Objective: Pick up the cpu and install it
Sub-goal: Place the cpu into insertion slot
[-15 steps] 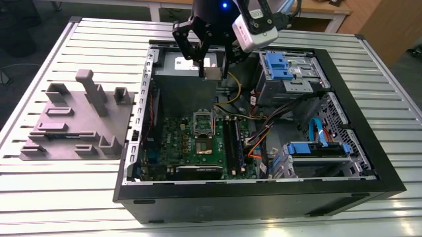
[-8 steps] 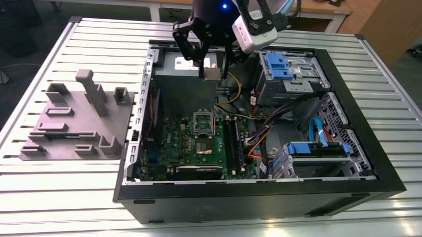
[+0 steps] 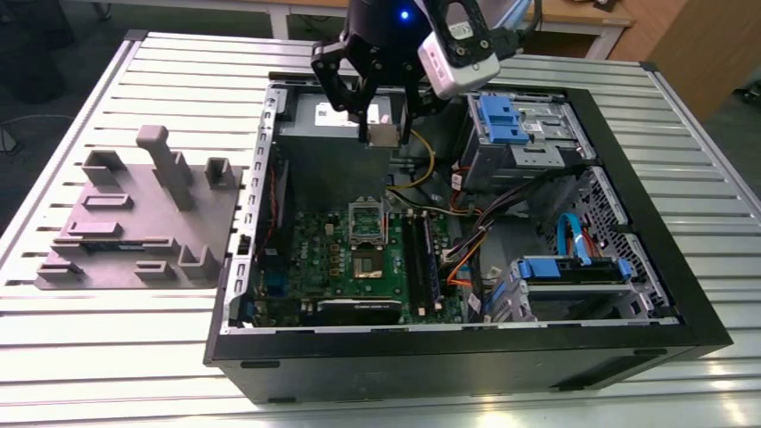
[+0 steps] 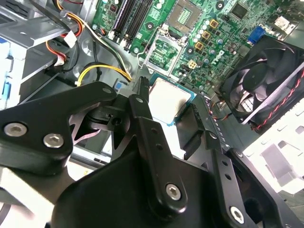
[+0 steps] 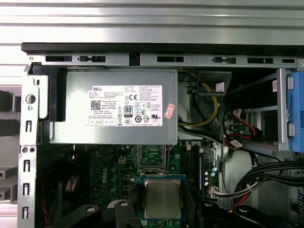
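The black gripper (image 4: 168,102) looms closest, its two fingers (image 4: 145,118) pinching the one cpu (image 4: 170,99), a small silver-topped square chip, by opposite edges, in the air above the board. Below sit one open black computer case (image 3: 476,361) on the slatted metal desk (image 3: 119,357), one green motherboard (image 3: 309,259) and one bare square socket (image 4: 183,12). I'd judge the carry is in hand; seating calls for squaring the chip to the socket.
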